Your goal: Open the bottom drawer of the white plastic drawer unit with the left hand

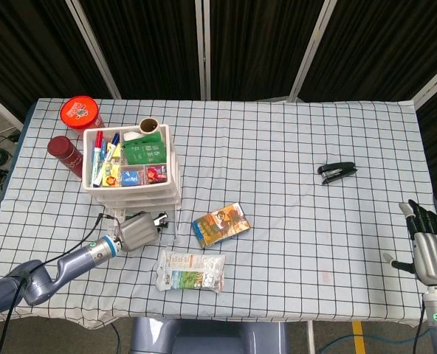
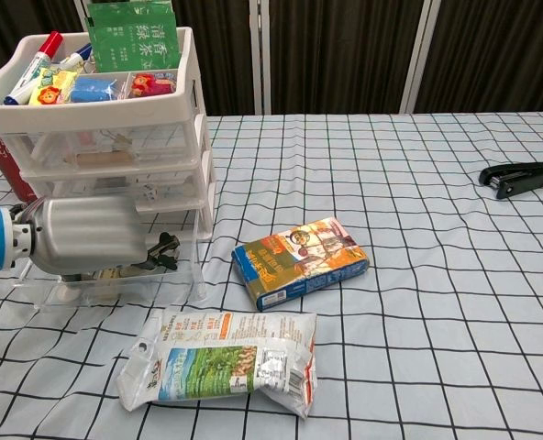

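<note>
One drawer well out, my left robot hand [image 2: 93, 240] reaching into it.

Bottom drawer [image 2: 116, 282] of the white drawer unit [image 1: 133, 166] stands pulled forward onto the worktop [image 1: 292, 169], its clear tray jutting past the two above. My fingers [image 2: 161, 249] reach down inside the tray (whether they truly grip anything I cannot tell). The pull looks done; the drawer is out and still. My right robot hand [image 1: 429, 249] hangs idle, spread wide, holding nothing.
</note>
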`<move>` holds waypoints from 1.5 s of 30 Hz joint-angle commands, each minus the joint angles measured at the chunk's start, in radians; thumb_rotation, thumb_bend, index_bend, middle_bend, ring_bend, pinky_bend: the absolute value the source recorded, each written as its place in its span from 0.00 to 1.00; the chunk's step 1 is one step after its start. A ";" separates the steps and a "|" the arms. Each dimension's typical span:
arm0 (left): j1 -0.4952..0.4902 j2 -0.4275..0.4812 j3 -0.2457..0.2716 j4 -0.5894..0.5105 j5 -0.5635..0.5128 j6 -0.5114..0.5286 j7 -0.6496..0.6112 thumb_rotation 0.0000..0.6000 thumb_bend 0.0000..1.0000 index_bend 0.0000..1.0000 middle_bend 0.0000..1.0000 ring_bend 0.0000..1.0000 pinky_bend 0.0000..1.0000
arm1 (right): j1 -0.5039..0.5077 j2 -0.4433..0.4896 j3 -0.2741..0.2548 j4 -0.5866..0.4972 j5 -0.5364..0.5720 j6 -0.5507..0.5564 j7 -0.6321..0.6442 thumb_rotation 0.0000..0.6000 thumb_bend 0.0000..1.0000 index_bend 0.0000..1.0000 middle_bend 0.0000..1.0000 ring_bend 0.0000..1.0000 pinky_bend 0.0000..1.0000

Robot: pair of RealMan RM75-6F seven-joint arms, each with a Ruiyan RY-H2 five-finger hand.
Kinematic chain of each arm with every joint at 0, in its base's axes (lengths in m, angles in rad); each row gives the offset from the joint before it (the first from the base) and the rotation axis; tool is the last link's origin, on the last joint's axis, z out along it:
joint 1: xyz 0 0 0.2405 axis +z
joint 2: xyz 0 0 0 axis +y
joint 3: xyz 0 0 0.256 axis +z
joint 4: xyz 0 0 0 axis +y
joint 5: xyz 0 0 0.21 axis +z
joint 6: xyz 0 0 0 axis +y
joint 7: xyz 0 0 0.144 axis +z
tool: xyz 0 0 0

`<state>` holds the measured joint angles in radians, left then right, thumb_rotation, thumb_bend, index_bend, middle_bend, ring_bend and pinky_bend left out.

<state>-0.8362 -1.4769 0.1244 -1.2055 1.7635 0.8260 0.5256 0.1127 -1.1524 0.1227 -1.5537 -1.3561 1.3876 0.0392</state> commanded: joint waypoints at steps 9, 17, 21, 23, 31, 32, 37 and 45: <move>0.003 0.016 0.007 -0.031 0.000 0.002 0.015 1.00 0.38 0.59 1.00 0.99 0.86 | -0.002 0.001 -0.003 -0.004 -0.006 0.003 0.000 1.00 0.03 0.00 0.00 0.00 0.00; 0.014 0.039 0.004 -0.057 -0.002 0.026 0.034 1.00 0.39 0.59 1.00 0.99 0.86 | -0.004 0.005 -0.007 -0.011 -0.017 0.009 0.003 1.00 0.03 0.00 0.00 0.00 0.00; 0.020 0.060 -0.001 -0.082 -0.004 0.044 0.046 1.00 0.39 0.60 1.00 0.99 0.86 | -0.006 0.007 -0.010 -0.015 -0.023 0.011 0.007 1.00 0.03 0.00 0.00 0.00 0.00; 0.025 0.075 -0.004 -0.103 -0.005 0.057 0.054 1.00 0.39 0.60 1.00 0.99 0.86 | -0.006 0.010 -0.012 -0.017 -0.025 0.010 0.012 1.00 0.03 0.00 0.00 0.00 0.00; 0.057 0.136 -0.021 -0.186 0.003 0.140 0.103 1.00 0.39 0.60 1.00 0.99 0.86 | -0.008 0.015 -0.016 -0.021 -0.035 0.013 0.019 1.00 0.03 0.00 0.00 0.00 0.00; 0.063 0.143 -0.023 -0.194 0.007 0.156 0.111 1.00 0.39 0.60 1.00 0.99 0.86 | -0.009 0.016 -0.017 -0.023 -0.038 0.015 0.019 1.00 0.03 0.00 0.00 0.00 0.00; 0.124 0.177 -0.034 -0.253 -0.001 0.268 0.098 1.00 0.39 0.61 1.00 0.99 0.86 | -0.015 0.021 -0.026 -0.036 -0.062 0.032 0.021 1.00 0.03 0.00 0.00 0.00 0.00; 0.262 0.182 -0.034 -0.263 -0.021 0.475 0.003 1.00 0.39 0.68 1.00 0.99 0.86 | -0.026 0.029 -0.044 -0.054 -0.103 0.056 0.022 1.00 0.03 0.00 0.00 0.00 0.00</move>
<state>-0.6139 -1.2989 0.0914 -1.4683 1.7508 1.2569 0.5565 0.0885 -1.1245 0.0805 -1.6053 -1.4567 1.4415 0.0611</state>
